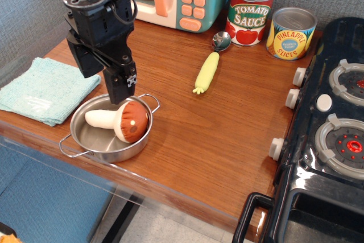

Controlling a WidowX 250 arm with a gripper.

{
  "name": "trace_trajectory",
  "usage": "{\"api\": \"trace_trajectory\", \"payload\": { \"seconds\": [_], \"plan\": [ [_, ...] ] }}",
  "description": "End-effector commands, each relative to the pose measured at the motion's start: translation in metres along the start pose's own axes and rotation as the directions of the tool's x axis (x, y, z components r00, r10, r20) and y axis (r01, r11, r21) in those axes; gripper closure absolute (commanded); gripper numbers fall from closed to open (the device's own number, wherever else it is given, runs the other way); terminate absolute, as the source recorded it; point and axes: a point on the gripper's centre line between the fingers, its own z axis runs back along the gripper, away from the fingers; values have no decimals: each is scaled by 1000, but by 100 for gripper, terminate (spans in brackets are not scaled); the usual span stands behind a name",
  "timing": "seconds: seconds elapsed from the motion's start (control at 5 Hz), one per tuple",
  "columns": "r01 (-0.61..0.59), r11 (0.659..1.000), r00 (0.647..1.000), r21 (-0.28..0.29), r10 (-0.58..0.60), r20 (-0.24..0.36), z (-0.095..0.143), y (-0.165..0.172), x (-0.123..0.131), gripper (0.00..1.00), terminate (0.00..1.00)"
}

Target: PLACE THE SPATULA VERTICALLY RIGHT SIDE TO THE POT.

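Spatula lies on the table, well to the right of the pot and up toward the tomato sauce can, its metal head pointing at the can. Nothing holds it. The claw hangs over the back rim of the pot, just above the toy mushroom that rests inside. Its fingers are open and empty, but whether they are fully open cannot be told. Probably the arm must travel right to reach the handle.

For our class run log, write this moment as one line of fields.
gripper: over pot's back rim, jaws open, how far unclear | pot: holds mushroom | spatula: untouched, lying right of pot near tomato can | placement: not yet done
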Motion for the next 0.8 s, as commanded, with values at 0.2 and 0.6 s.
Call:
{"api": "trace_trajectory", "payload": {
  "seconds": [0.2, 0.6],
  "plan": [
    [9, 1000, 999, 14, -9, 32, -2, -7, 30, 0, 0],
    [-273, 962, 953, 0, 270, 135, -27, 4, 111, 0, 0]
  ]
}}
